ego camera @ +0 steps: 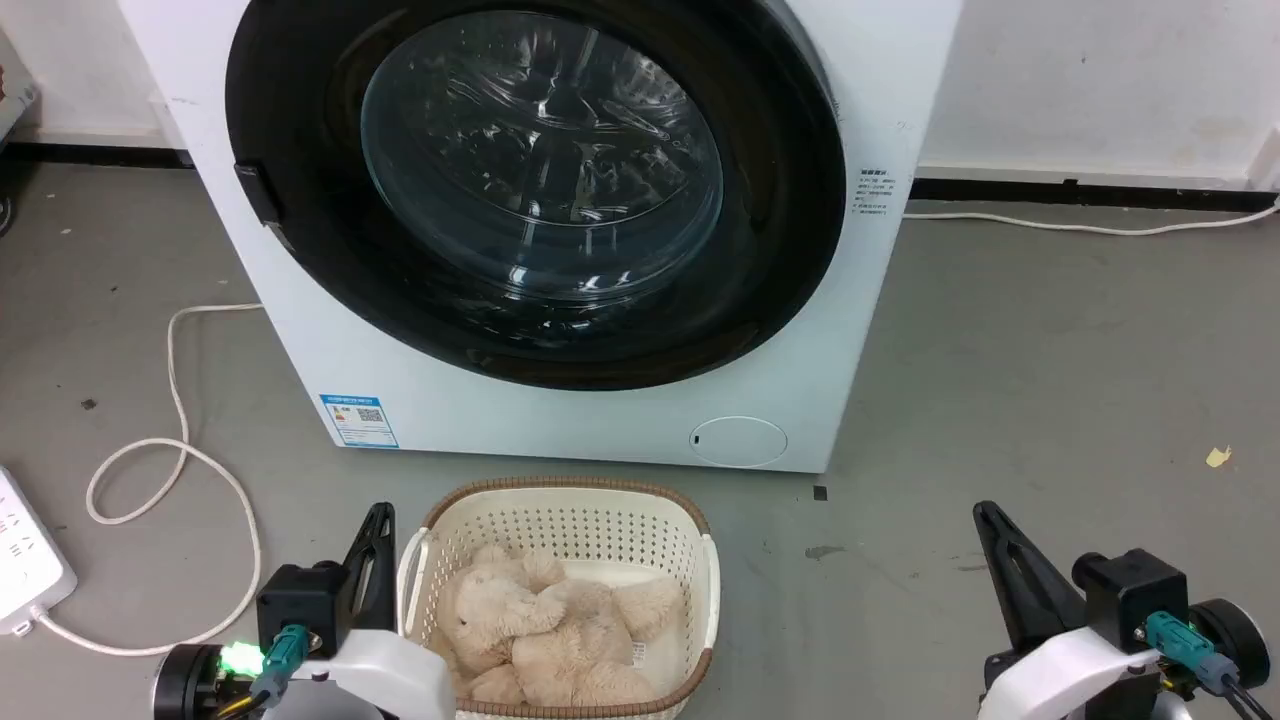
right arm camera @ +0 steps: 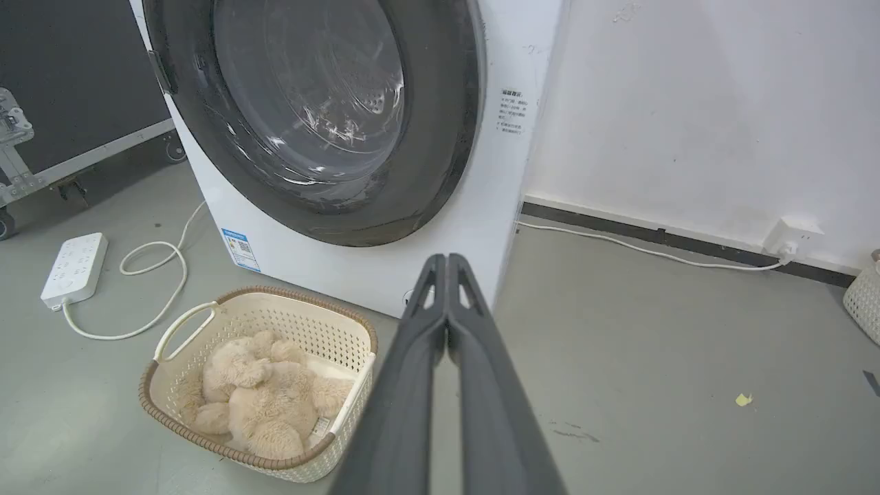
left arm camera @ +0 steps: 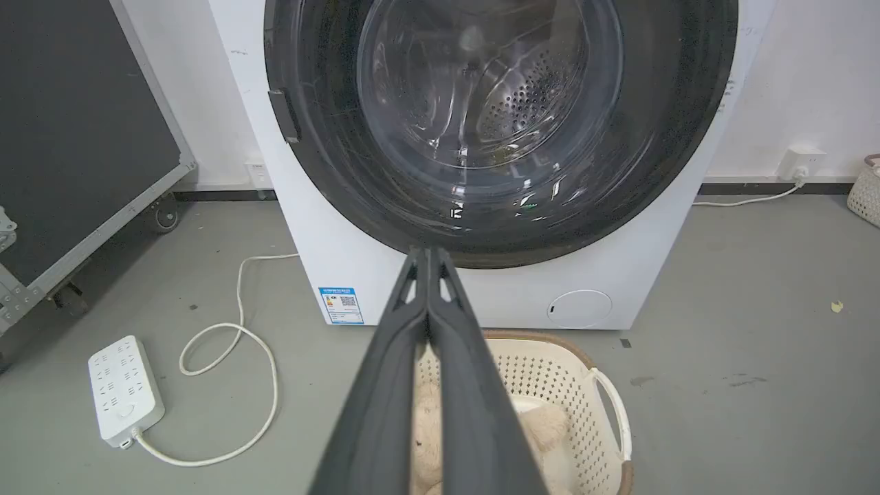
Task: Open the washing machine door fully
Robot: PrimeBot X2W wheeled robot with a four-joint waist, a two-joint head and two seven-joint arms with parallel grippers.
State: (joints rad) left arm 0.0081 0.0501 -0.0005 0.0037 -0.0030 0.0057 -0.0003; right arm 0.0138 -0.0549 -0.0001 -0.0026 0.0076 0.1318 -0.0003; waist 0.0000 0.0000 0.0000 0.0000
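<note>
The big round washing machine door (ego camera: 540, 190), with a wide shiny black rim and a clear glass bowl in the middle, is seen lying flat against the front of the white boxy washing machine (ego camera: 560, 425); it is shut, and nearly the whole width of the front is covered by it; a small black catch (ego camera: 258, 192) is seen on its left edge. Low on the white front, a blue label (ego camera: 358, 420) is stuck at the left; a small round flap (ego camera: 738, 441) is set at the right. A cream plastic basket (ego camera: 560, 497) with holes and a brown rim is placed on the grey floor (ego camera: 1050, 400) just in front of the machine; a fluffy beige soft toy (ego camera: 545, 630) is laid inside it. The left gripper (left arm camera: 427, 253) is held low just beside the basket's left side; its two long dark fingers (left arm camera: 385, 399) are pressed together and nothing is pinched. The right gripper (right arm camera: 447, 258) is held low, well apart from the basket; its fingers are pressed together too, with nothing between them. Neither gripper is touching the door. A white power strip (ego camera: 25, 565) and a looped white cable (ego camera: 175, 450) are seen on the floor at the left.
</note>
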